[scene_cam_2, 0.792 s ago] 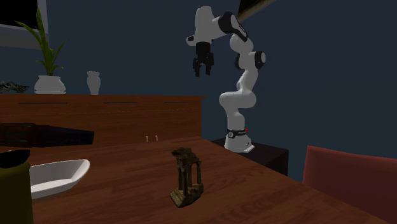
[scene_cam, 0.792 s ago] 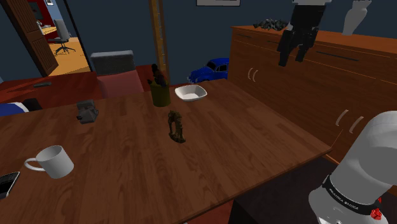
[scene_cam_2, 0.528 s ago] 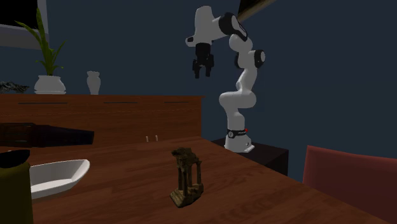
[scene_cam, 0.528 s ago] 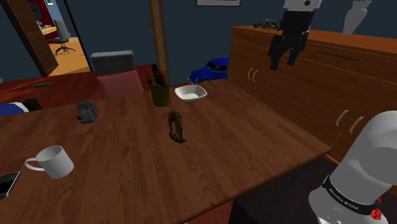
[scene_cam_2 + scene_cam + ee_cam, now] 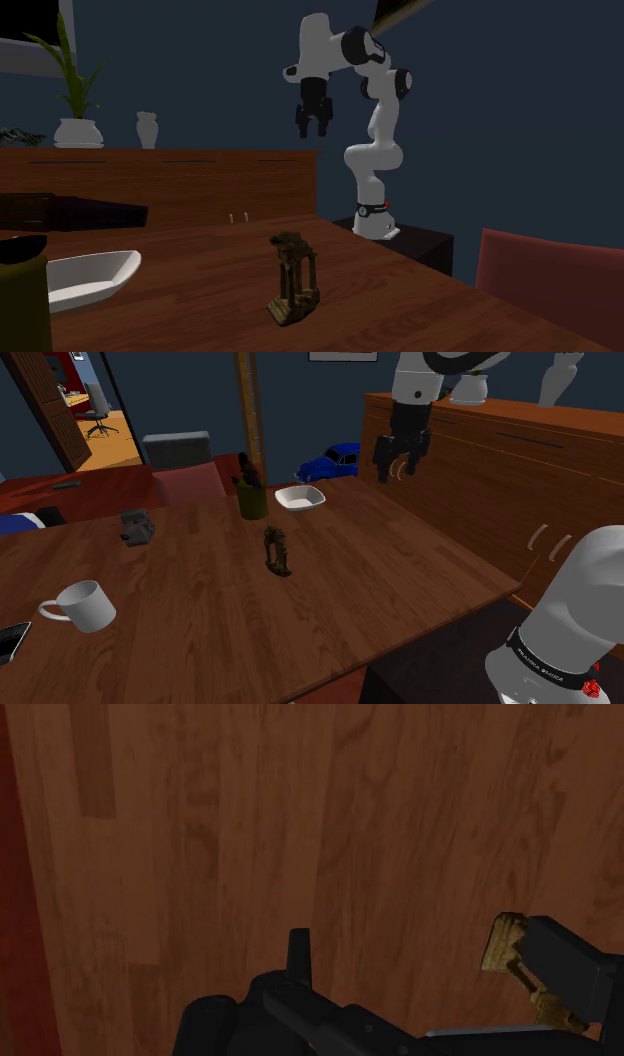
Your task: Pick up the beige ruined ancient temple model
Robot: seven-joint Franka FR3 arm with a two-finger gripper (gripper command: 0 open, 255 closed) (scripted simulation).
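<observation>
Temple model [image 5: 278, 551] stands upright mid-table [image 5: 200, 622]. Its base looks to run roughly 11-to-5 in the shoulder view. White bowl [image 5: 300, 498] sits beyond it at 1 o'clock. Gripper [image 5: 396, 470] hangs high over the wood, fingers apart, nothing between them. From the gripper the model lies at 8 o'clock and well below. The second exterior view puts it near 6. Judgement: the coming move is mostly descent, with some sideways travel.

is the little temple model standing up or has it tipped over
Upright: the temple model stands on its base on the table, its columns rising straight up in the second exterior view.
</observation>
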